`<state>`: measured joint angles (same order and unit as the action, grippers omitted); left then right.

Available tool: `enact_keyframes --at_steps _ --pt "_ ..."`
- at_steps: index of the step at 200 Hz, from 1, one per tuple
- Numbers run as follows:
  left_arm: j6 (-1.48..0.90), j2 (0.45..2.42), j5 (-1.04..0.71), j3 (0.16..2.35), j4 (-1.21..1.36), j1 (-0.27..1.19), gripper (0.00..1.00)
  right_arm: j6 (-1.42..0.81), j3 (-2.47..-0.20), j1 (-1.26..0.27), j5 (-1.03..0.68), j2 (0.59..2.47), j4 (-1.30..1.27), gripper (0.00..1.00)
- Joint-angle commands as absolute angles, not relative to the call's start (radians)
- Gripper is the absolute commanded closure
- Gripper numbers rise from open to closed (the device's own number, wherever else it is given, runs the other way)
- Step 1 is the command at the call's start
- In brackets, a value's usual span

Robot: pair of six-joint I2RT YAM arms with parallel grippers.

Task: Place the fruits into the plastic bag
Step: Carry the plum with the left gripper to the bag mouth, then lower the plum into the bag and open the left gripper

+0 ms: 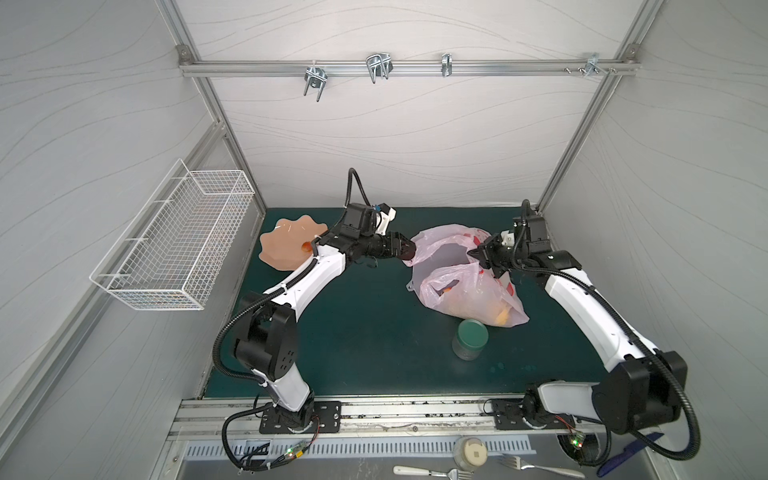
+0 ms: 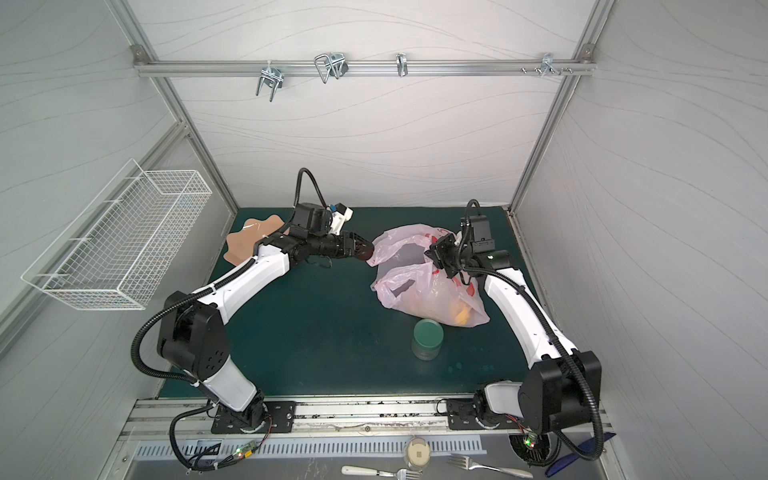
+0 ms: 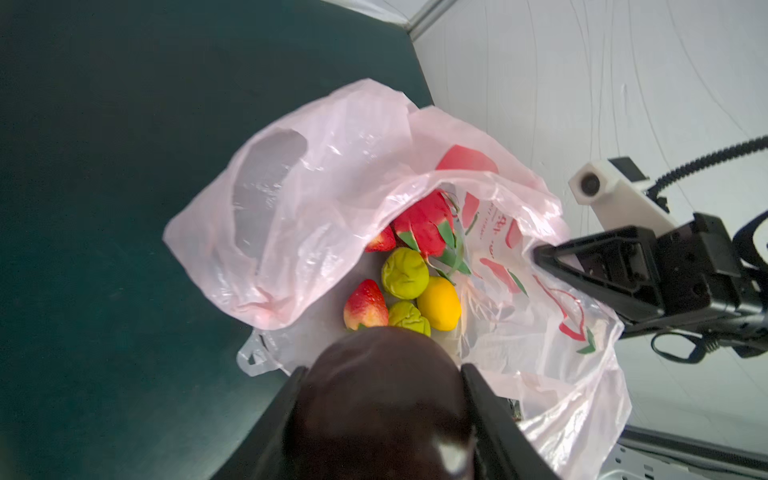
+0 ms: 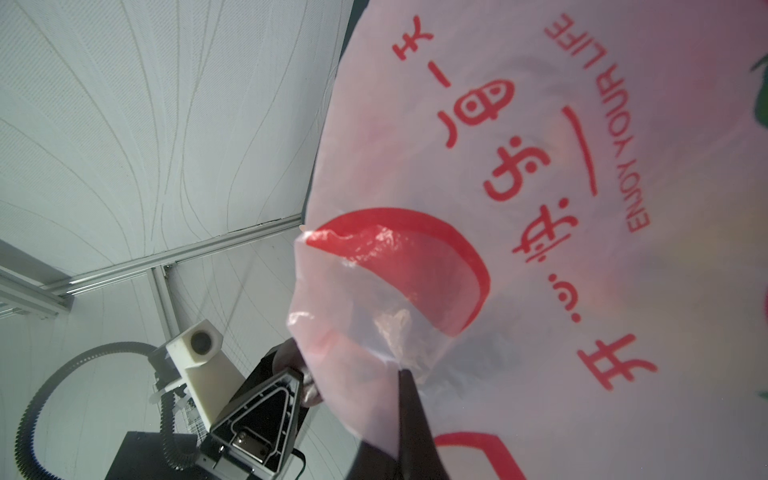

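The pale pink plastic bag lies on the green mat with its mouth held open. My right gripper is shut on the bag's upper rim. My left gripper sits at the mouth, shut on a dark brown round fruit. Inside the bag lie a dragon fruit, two limes, a lemon and two strawberries. A small red-orange fruit rests on the peach dish.
A green-lidded glass jar stands just in front of the bag. A white wire basket hangs on the left wall. Metal hooks hang from the rear rail. Forks lie beyond the front edge.
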<state>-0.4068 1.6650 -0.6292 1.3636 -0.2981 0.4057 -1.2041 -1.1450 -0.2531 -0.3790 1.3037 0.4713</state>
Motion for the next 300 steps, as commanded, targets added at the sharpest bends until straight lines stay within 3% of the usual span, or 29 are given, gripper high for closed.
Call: enact_keyframes --at_steps 1,201,300 --pt "-0.368 1.640 -0.631 1.384 -0.275 0.439 0.79 -1.214 -1.140 -0.247 -0.385 1.275 0.463 1.00" --pt "-0.209 1.790 -0.397 1.356 -0.368 0.753 0.86 -1.214 -1.156 -0.247 -0.387 1.283 0.462 1.00" --pt "-0.159 1.963 -0.374 1.524 -0.479 0.778 0.87 -1.218 -1.149 -0.248 -0.386 1.280 0.465 1.00"
